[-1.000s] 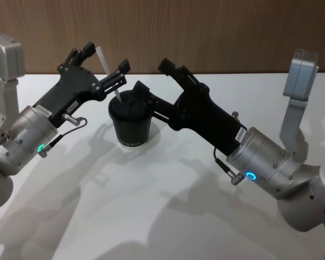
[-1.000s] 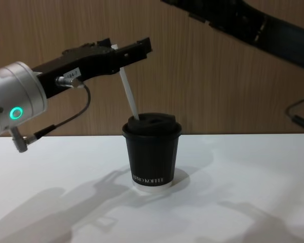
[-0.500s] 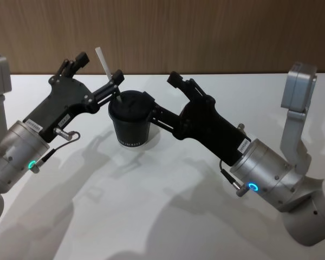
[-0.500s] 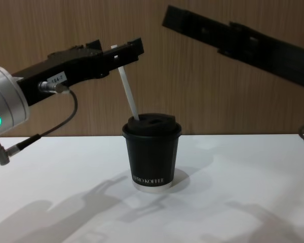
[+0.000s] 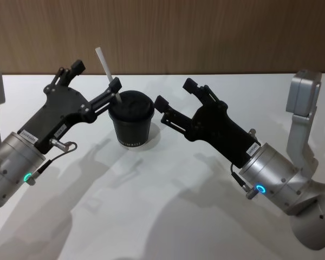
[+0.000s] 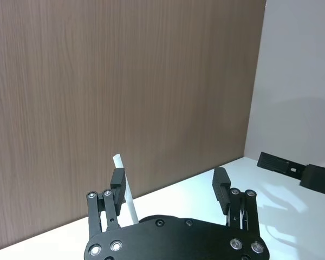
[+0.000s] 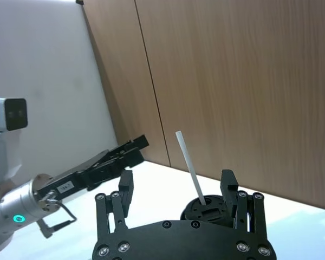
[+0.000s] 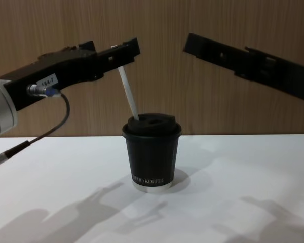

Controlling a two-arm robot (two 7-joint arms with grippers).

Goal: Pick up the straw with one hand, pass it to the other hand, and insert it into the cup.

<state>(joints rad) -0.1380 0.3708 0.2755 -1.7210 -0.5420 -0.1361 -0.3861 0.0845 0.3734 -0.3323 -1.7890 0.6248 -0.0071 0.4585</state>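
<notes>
Room: brown wood-panel wall (image 5: 206, 32) behind a plain white bench (image 5: 151, 216).
Cup: small black paper cup (image 5: 131, 122) with black lid, mid-bench.
Straw: thin white translucent plastic straw (image 8: 127, 92) in the lid, leaning toward 11 o'clock.
Left gripper (image 5: 95, 83): at 9 o'clock, jaws wide around the straw.
Right gripper (image 5: 176, 96): at 3 o'clock, jaws wide, empty.
</notes>
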